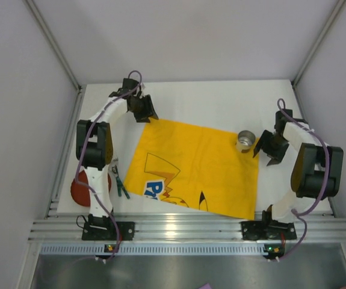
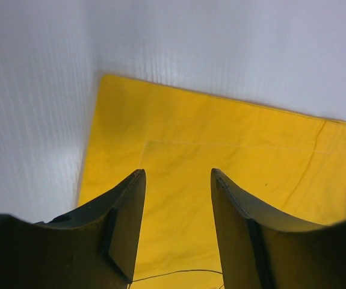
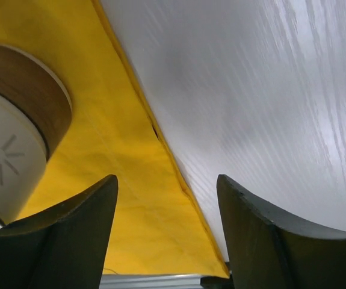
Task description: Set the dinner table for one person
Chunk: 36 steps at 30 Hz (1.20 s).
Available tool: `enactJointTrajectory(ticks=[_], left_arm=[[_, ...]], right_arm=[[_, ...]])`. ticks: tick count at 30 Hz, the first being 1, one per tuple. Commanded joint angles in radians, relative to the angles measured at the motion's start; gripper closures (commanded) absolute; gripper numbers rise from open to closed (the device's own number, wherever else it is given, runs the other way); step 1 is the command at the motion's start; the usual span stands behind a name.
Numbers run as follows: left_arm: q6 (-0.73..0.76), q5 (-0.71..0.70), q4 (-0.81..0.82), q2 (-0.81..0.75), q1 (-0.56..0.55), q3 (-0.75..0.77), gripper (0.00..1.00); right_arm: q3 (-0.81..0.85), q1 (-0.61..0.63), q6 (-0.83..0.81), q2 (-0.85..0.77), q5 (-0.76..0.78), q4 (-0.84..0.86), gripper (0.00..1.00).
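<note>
The table (image 1: 221, 99) held a yellow cloth (image 1: 191, 165) lying askew in its middle, with a cup (image 1: 245, 141) standing on the cloth's far right corner. The left pincer (image 2: 177, 171) hovered spread and empty over the cloth's far left corner. The right pincer (image 3: 166, 179) was also spread and empty, just beside the cup and over the cloth's right edge.

We judged the cloth to be still askew and straightening it by its far corners to be the next thing to do. The plate lay on the bare table at the near left, well apart from the left pincer. To straighten the cloth well, we thought both pincers should close on its far corners before pulling, so the fabric would not be wrinkled.

The plate was partly hidden under the left arm itself, which would make the reach awkward. Green-handled cutlery (image 1: 120, 183), too small to tell apart, lay between the plate and the cloth's left edge, in the path onto the cloth. The rail (image 1: 191, 229) ran close along the near side.
</note>
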Motion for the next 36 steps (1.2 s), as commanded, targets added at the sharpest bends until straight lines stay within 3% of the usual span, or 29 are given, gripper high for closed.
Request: enactJointTrajectory(ticks=[1,5,10,12,15,17,32,36], left_arm=[[0.028,-0.030,-0.047,0.026,0.005,0.052,0.47],[0.042,-0.038,-0.062,0.052,0.011,0.037,0.49],[0.059,-0.056,-0.064,0.049,0.015,-0.003,0.57],[0.062,-0.059,-0.064,0.049,0.017,-0.020,0.71],[0.059,-0.065,-0.065,0.054,0.028,-0.032,0.93],[0.053,-0.085,-0.071,0.061,0.037,-0.031,1.00],[0.016,-0.193,-0.093,0.035,0.161,-0.014,1.00],[0.004,-0.208,-0.109,0.008,0.160,-0.009,1.00]], right_arm=[[0.063,-0.009,-0.025,0.076,-0.006,0.090,0.35],[0.068,-0.008,-0.030,0.155,-0.038,0.135,0.50],[0.099,0.011,-0.042,0.245,-0.042,0.162,0.78],[0.122,0.019,-0.045,0.279,-0.042,0.162,0.91],[0.158,0.022,-0.045,0.316,-0.044,0.162,1.00],[0.183,0.023,-0.045,0.333,-0.042,0.158,1.00],[0.574,0.043,-0.053,0.537,-0.068,0.041,1.00],[0.594,0.052,-0.056,0.551,-0.067,0.037,1.00]])
